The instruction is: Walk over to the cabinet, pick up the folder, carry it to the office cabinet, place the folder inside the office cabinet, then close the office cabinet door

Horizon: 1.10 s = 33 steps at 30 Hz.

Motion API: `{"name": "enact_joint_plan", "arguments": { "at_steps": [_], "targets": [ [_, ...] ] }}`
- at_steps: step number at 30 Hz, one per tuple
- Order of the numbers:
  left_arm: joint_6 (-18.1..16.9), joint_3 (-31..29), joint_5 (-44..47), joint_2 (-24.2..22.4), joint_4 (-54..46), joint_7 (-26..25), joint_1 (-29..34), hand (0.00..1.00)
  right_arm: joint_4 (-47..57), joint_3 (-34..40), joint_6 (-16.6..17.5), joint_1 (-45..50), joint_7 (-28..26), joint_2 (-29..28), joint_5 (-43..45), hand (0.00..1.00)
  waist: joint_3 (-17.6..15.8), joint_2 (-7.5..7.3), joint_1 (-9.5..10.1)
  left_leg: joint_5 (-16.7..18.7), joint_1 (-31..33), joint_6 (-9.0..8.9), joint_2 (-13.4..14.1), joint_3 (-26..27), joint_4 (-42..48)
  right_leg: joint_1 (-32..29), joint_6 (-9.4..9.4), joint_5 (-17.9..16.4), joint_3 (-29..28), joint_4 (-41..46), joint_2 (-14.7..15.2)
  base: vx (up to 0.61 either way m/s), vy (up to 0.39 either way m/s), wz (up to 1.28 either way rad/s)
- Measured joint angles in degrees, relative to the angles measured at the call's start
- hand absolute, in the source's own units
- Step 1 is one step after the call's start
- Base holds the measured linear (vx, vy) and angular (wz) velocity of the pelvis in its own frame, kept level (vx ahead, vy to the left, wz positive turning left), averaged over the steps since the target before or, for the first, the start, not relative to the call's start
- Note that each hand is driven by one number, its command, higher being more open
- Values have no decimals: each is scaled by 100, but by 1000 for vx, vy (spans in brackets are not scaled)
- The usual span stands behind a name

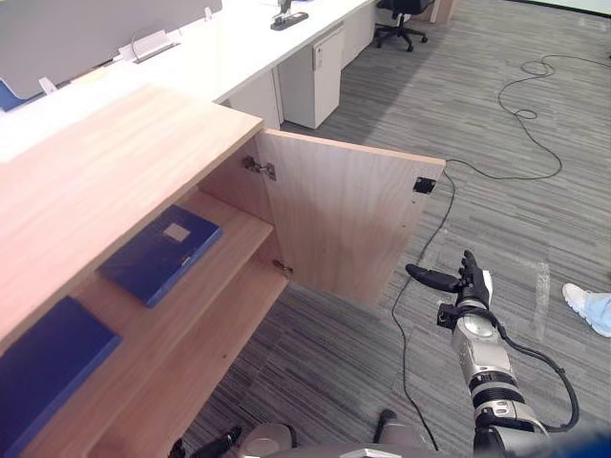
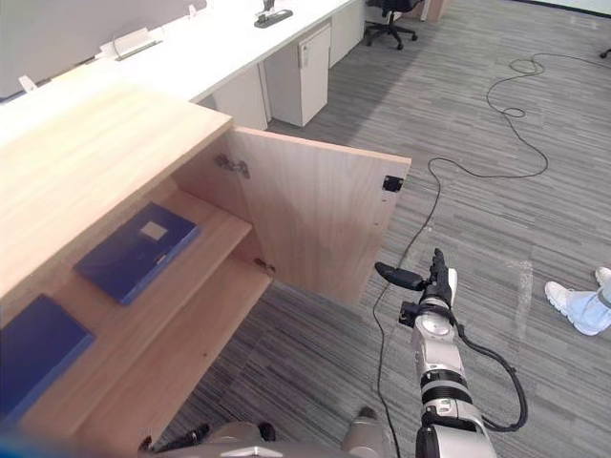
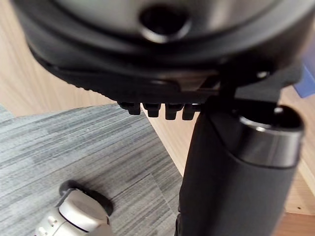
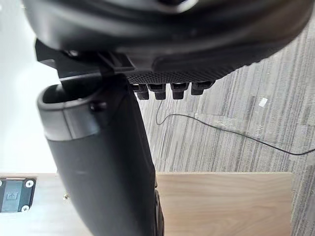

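Note:
The wooden office cabinet (image 1: 105, 181) stands at my left with its door (image 1: 344, 215) swung wide open. On the upper shelf lies a blue folder (image 1: 160, 253) with a pale label; a second blue folder (image 1: 43, 367) lies nearer me on the same shelf. My right hand (image 1: 465, 286) is open, held low to the right of the door's free edge and apart from it, thumb pointing toward the door. The right wrist view shows the door (image 4: 221, 201) past that hand (image 4: 103, 162). My left hand (image 3: 231, 177) is open beside the cabinet's lower wood and holds nothing.
White desks (image 1: 239, 48) with a drawer unit (image 1: 315, 76) run along the far side behind the cabinet. An office chair (image 1: 401, 19) stands at the far end. A person's shoe (image 1: 587, 307) rests on the grey carpet at the right.

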State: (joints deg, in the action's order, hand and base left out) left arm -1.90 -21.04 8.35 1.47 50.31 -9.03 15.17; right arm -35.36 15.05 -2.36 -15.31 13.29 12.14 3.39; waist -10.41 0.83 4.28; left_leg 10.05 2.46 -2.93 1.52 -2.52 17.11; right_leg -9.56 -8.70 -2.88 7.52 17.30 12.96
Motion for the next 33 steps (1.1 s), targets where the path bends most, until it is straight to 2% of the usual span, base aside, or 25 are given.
{"name": "enact_joint_plan", "arguments": {
  "at_steps": [1,2,4,9,13,20,23,27,33],
  "targets": [
    [1,-4,0,-110,68,-1,13,100,0,78,-10,76,6,29,-5,100,69,134,-9,37,21,-83,150,-95,-34,68,45,-8,151,-106,-160,33,-175,23],
    [6,-8,1,-138,93,-7,23,100,1,85,-10,97,10,30,-5,100,82,155,-11,37,10,-114,210,-111,-73,78,67,-18,178,-120,-215,41,-167,10],
    [23,-7,3,-186,165,-13,39,100,20,85,-9,101,-6,36,-5,100,94,173,-7,-20,-30,-246,390,-158,-243,105,165,-26,256,-199,-409,42,-157,3],
    [43,-62,-3,-184,289,-16,60,100,79,37,0,124,-64,202,-4,100,121,183,-32,-148,-190,-410,663,-325,-608,490,313,141,539,-790,-707,80,-104,16],
    [80,-54,-6,-186,286,10,73,100,112,-105,65,113,-163,353,13,100,182,227,-63,-246,-218,-423,658,-443,-835,605,309,200,680,-1021,-714,69,-7,18],
    [70,15,-6,-161,270,68,109,100,63,-758,80,-365,-235,419,131,100,202,232,-96,-422,-122,-406,522,-610,-998,852,321,570,873,-1679,-690,-4,37,14],
    [67,89,-5,-157,232,69,118,100,-59,-1159,138,-823,-304,414,135,100,201,227,-43,-556,-24,-399,478,-683,-1079,859,338,737,953,-1893,-682,-95,18,15],
    [61,205,-3,-143,110,72,192,100,-435,-1162,131,-1222,-179,450,350,100,190,211,70,-742,78,-423,470,-802,-1216,842,367,910,1056,-2092,-702,-152,-22,13],
    [-19,246,5,-134,107,73,224,100,-1126,-1416,131,-1756,-211,690,480,100,154,213,78,-833,227,-495,488,-932,-1285,787,382,1013,1132,-2215,-749,-133,-31,6]
  ]
}}
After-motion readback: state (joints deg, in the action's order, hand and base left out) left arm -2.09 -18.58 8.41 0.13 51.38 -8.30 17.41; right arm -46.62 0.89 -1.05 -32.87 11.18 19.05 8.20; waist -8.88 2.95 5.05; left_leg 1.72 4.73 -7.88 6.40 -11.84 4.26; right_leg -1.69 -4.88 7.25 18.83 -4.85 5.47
